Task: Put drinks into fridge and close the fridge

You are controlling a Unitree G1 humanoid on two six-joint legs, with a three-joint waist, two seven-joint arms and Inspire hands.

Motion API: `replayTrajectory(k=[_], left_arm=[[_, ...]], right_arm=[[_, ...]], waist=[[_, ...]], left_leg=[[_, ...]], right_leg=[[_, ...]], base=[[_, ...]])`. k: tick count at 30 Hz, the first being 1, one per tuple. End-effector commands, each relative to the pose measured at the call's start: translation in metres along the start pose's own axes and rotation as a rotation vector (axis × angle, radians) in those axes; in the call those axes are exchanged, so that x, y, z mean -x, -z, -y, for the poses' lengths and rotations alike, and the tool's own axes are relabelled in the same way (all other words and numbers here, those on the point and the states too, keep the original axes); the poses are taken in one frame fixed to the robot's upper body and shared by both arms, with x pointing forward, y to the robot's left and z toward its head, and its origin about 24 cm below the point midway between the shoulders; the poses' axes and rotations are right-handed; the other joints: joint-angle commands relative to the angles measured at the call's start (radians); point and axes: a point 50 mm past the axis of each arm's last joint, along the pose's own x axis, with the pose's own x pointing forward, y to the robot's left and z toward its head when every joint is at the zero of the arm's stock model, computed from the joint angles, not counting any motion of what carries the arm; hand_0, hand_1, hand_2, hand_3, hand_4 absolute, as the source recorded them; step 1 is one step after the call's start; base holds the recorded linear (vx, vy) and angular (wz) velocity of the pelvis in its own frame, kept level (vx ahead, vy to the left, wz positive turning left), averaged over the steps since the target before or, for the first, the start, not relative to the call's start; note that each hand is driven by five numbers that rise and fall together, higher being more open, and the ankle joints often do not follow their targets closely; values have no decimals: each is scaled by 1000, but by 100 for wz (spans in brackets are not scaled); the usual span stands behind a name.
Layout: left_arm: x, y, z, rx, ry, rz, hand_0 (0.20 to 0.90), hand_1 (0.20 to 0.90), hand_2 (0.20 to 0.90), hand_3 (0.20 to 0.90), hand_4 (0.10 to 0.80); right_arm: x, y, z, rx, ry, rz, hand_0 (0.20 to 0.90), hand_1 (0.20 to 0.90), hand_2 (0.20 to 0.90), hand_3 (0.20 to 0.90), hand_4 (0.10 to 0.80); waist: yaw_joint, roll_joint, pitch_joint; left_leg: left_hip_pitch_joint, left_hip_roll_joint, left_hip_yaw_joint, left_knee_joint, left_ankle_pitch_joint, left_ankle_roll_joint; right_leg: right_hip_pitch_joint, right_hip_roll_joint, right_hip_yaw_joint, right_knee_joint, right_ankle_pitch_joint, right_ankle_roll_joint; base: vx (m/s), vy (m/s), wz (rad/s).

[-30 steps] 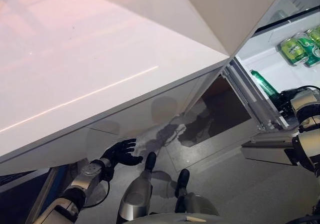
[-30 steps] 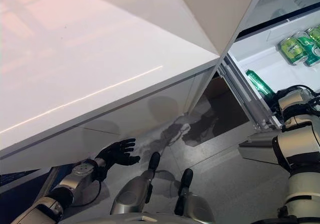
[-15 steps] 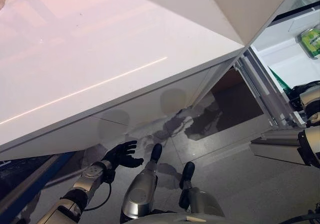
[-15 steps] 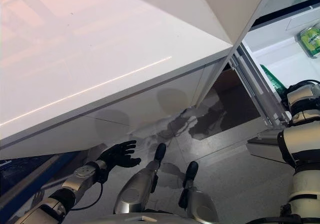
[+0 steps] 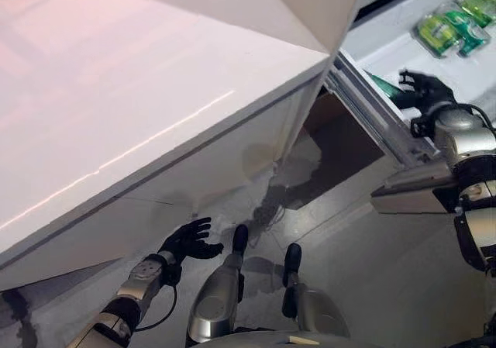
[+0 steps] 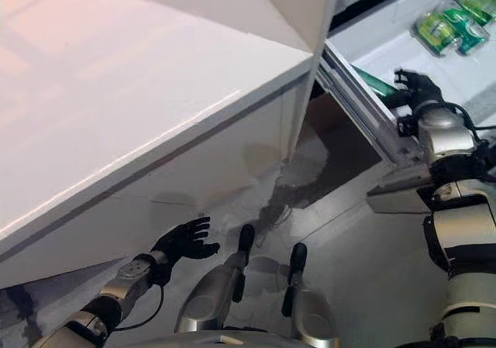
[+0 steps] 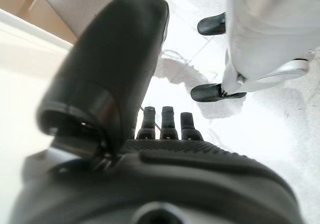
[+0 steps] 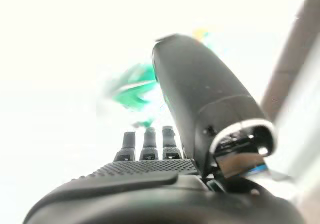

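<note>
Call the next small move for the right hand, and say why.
Probably draw the right hand back out of the fridge. Its fingers are spread and hold nothing, the green bottle lies inside just beyond them, and green cans sit deeper in. The left hand hangs open and low by the floor.

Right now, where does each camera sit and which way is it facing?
Left eye view: on the head, looking down at the open fridge; both arms enter, left hand low, right hand by the green bottle.
Right eye view: beside it, same scene; green cans on the shelf.
Left wrist view: along the open left hand toward the floor.
Right wrist view: along the open right hand toward a green blur, probably the bottle.
Shared: both eyes show both hands; the bottle seems to link them to the right wrist.
</note>
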Motion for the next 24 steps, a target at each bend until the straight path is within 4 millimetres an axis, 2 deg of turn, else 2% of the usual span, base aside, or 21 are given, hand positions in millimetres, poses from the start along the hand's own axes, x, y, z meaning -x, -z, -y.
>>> replayTrajectory(k=[1,6,7,10,13,15,16,18,19,21,24], left_arm=[[12,29,-2,-28,-14,-69,900,900,900,900,800],[16,45,-3,-44,-16,-135,900,900,900,900,800],[17,50,-2,-48,-10,-152,900,900,900,900,800],[17,55,2,-49,0,-175,900,900,900,900,800],[15,59,11,-43,24,-195,900,900,900,900,800],[15,61,14,-42,31,-203,900,900,900,900,800],[15,63,17,-39,39,-213,900,900,900,900,800],[16,65,19,-37,45,-221,900,900,900,900,800],[16,67,22,-34,52,-231,900,900,900,900,800],[17,71,26,-32,63,-244,900,900,900,900,800],[15,70,32,-45,74,-240,900,900,900,900,800]], right_arm=[[17,-70,26,-67,114,379,900,900,900,900,800],[35,-89,43,-224,153,535,900,900,900,900,800],[43,-91,51,-320,199,602,900,900,900,900,800],[50,-81,60,-404,282,634,900,900,900,900,800],[56,-51,72,-544,444,625,900,900,900,900,800],[57,-38,76,-579,502,600,900,900,900,900,800],[59,-18,76,-614,557,565,900,900,900,900,800],[59,-5,75,-646,603,531,900,900,900,900,800],[60,9,73,-676,661,491,900,900,900,900,800],[62,25,69,-699,716,449,900,900,900,900,800],[63,38,63,-746,761,417,900,900,900,900,800]], waist=[[-27,-65,-113],[-64,-88,-179],[-78,-91,-201],[-90,-95,-231],[-102,-94,-261],[-101,-94,-267],[-101,-92,-270],[-99,-91,-271],[-97,-88,-268],[-91,-85,-259],[-83,-79,-225]], left_leg=[[13,-35,37,72,-138,42],[56,-30,65,53,-148,45],[69,-30,77,55,-156,46],[87,-31,90,59,-170,49],[109,-35,104,80,-194,55],[112,-36,108,96,-205,58],[114,-38,111,121,-217,60],[114,-40,111,138,-226,62],[112,-43,109,167,-239,65],[104,-50,103,212,-257,67],[63,-54,99,324,-304,80]], right_leg=[[-57,-10,13,140,-39,-4],[-29,-1,47,123,-38,3],[-19,0,57,119,-38,6],[-2,1,70,112,-38,9],[23,-2,84,106,-40,11],[32,-4,89,108,-43,11],[38,-8,91,118,-48,10],[42,-11,92,127,-53,8],[46,-15,92,143,-61,5],[50,-23,88,164,-71,2],[27,-42,77,241,-102,-10]], base=[[47,15,-26],[52,11,-21],[63,13,-28],[75,8,-28],[79,-1,-23],[76,-7,-24],[84,-16,-20],[80,-14,-17],[96,-11,-20],[101,-11,-11],[6,7,1]])
